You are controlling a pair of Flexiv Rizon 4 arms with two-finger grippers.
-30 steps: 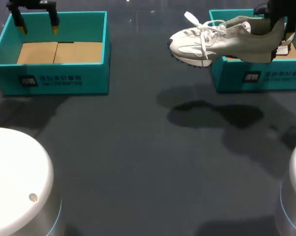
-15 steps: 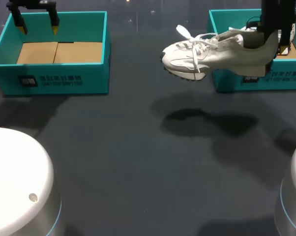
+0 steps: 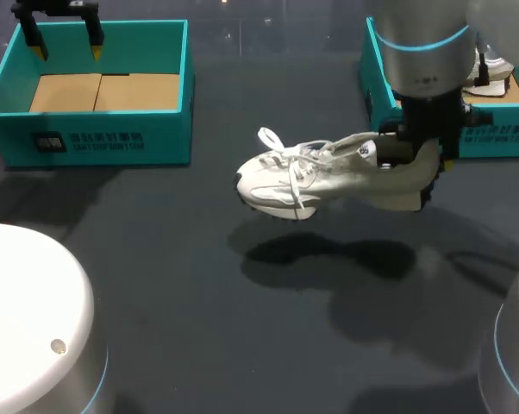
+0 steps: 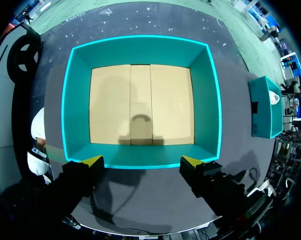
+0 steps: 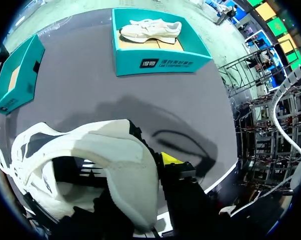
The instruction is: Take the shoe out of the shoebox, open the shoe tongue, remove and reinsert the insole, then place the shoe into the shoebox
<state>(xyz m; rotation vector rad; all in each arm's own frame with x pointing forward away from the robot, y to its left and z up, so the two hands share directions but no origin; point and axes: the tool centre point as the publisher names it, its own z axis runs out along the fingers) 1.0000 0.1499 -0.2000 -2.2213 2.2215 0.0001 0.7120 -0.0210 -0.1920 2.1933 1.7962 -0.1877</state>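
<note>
The right gripper [image 3: 419,162] is clamped on the heel of the white shoe [image 3: 320,177], holding it in the air over the table [image 3: 182,336], toe towards the left of the frame and dipping slightly, laces hanging loose. A second ago the shoe hung at the upper right, overlapping the front wall of the right shoebox [image 3: 501,138]. It has since travelled down and left to the middle of the head view, clear of the box, and its shadow [image 3: 328,259] has shifted with it. In the right wrist view one yellow fingertip [image 5: 171,160] presses the outside of the heel collar while the other is hidden inside the shoe. A second shoe [image 5: 150,30] lies in the right shoebox.

At the upper left, the left gripper [image 3: 67,52] has not moved: its fingers stand wide apart, holding nothing, above the left shoebox [image 3: 96,138], whose cardboard floor shows ahead of the fingers
</note>
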